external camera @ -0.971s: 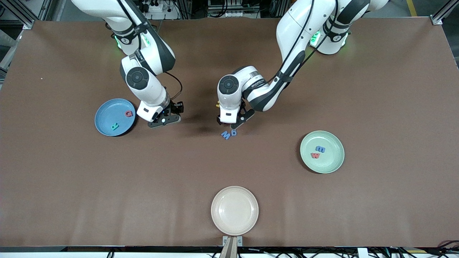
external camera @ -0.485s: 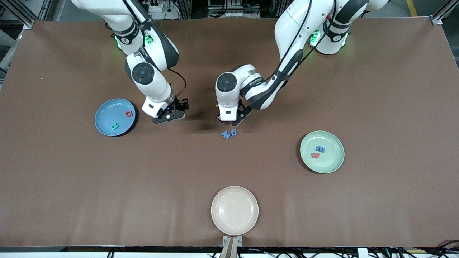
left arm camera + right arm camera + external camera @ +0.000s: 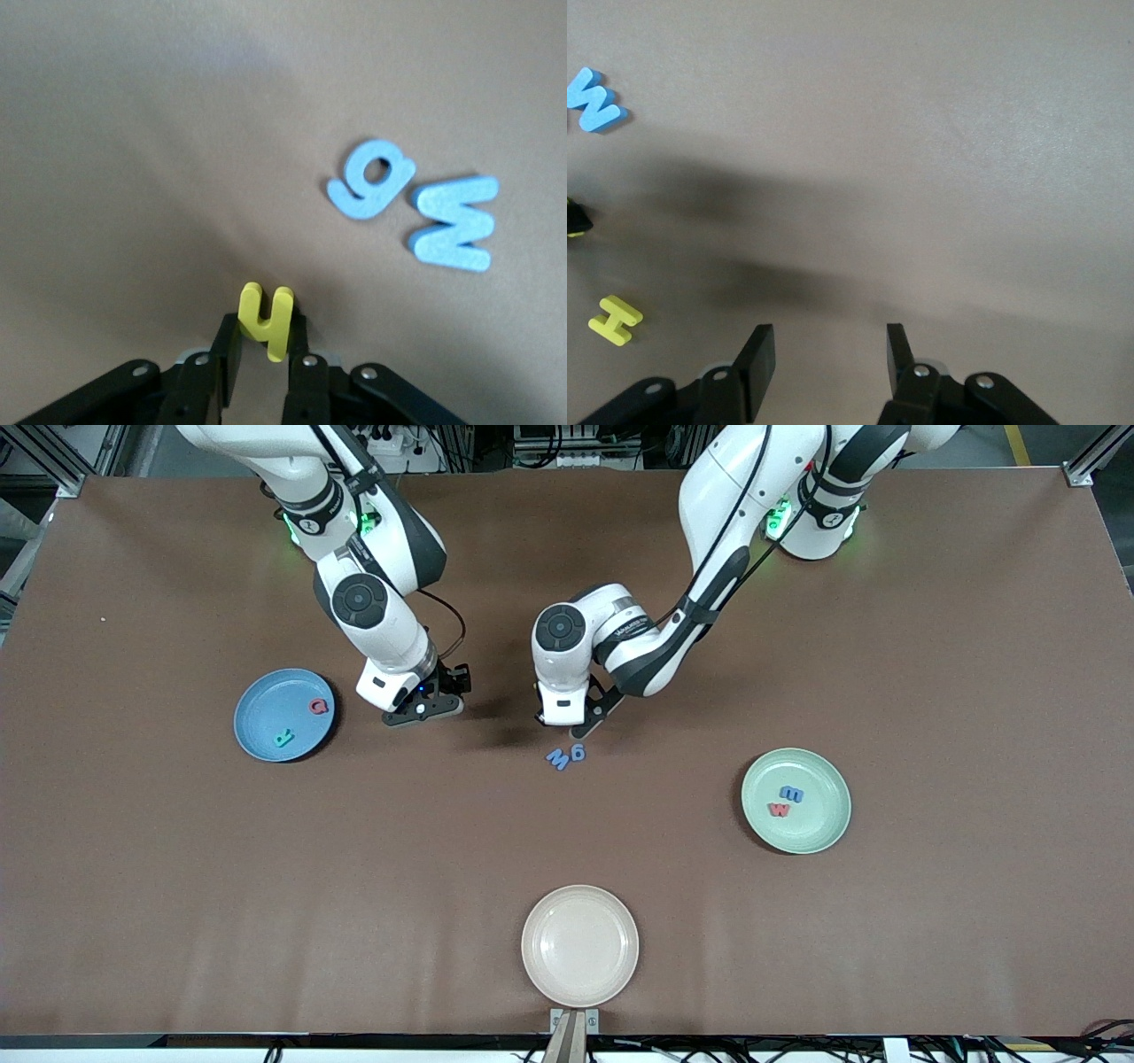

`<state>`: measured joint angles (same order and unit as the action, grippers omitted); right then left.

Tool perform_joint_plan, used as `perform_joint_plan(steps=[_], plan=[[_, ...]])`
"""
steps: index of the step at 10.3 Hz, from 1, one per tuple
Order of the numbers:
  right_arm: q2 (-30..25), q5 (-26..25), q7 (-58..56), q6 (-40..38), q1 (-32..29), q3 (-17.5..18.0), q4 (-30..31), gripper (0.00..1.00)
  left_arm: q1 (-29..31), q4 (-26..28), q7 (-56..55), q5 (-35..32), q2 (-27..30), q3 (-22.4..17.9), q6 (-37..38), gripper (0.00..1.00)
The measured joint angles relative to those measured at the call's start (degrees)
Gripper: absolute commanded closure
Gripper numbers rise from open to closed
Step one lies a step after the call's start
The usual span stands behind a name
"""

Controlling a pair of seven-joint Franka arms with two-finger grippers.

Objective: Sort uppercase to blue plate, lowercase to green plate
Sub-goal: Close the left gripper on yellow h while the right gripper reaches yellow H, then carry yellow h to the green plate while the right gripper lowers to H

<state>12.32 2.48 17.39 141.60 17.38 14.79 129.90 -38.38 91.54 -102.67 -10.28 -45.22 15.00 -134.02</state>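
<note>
The left gripper (image 3: 262, 354), mid-surface, has its jaws clenched on the yellow h (image 3: 266, 320) across its outer edges, the right hold for light, squashy foam. The right gripper (image 3: 829, 354) hangs over the surface beside the blue plate (image 3: 266, 737), jaws released. The green plate (image 3: 819, 833) sits toward the left arm's end.

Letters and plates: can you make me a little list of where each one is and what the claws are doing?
blue plate: red Q, teal R
green plate: red w, blue m
table: blue M beside blue g; yellow H
left claw: shut on yellow h
right claw: open, empty
beige plate: empty
</note>
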Motion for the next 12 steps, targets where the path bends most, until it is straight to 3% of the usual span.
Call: perform_joint_plan(steps=[3,6,9,12], plan=[[-0.2,0.2,3.5,-0.1,-0.1,1.6,0.0,0.4,3.8,-0.7,-0.1,0.0,3.1,-0.6,3.3,1.0],[-1.0,0.3,18.5,0.2,0.5,10.3,0.0,0.38,11.9,-0.9,0.5,-1.2,7.8,-1.2,10.3,1.0],[-1.1,0.3,24.1,1.7,0.5,12.6,0.3,0.16,23.7,-1.0,5.6,-4.7,9.0,-1.4,11.1,1.0],[1.4,0.3,28.4,9.7,2.8,14.4,0.9,0.15,35.8,-1.1,14.6,-4.7,9.6,-1.1,12.3,1.0]])
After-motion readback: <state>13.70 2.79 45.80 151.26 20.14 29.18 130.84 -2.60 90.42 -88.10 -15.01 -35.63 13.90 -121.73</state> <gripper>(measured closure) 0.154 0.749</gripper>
